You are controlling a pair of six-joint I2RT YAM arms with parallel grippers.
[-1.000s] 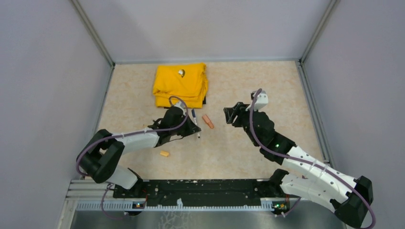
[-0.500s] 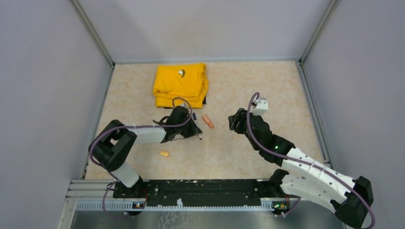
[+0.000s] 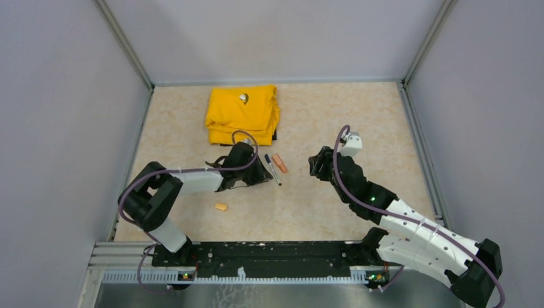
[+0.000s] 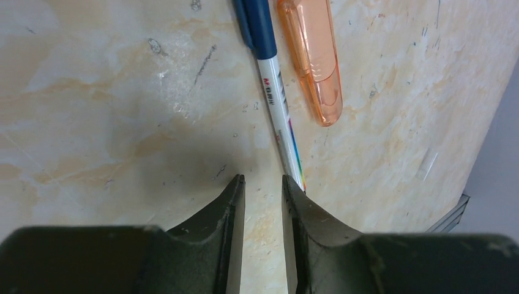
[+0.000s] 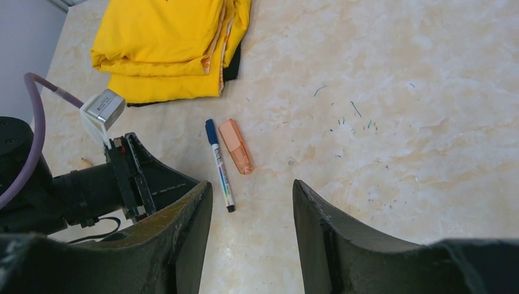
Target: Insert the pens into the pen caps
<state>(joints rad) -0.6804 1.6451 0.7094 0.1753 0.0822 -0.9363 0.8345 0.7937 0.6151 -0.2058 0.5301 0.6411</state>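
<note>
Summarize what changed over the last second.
The left gripper opened and released the blue-capped white pen, now lying slightly farther right beside the orange marker. The right gripper drew back a little, open. The orange marker, small orange cap and yellow cloth stayed put.

The left arm (image 3: 192, 185) folds at its elbow in the lower left of the top view, its forearm running rightward toward the centre. The left gripper (image 4: 262, 184) has its jaws parted by a narrow gap, with nothing between them. The right arm (image 3: 410, 224) stretches from the lower right up toward the centre. The right gripper (image 5: 251, 193) is about half open and empty.
</note>
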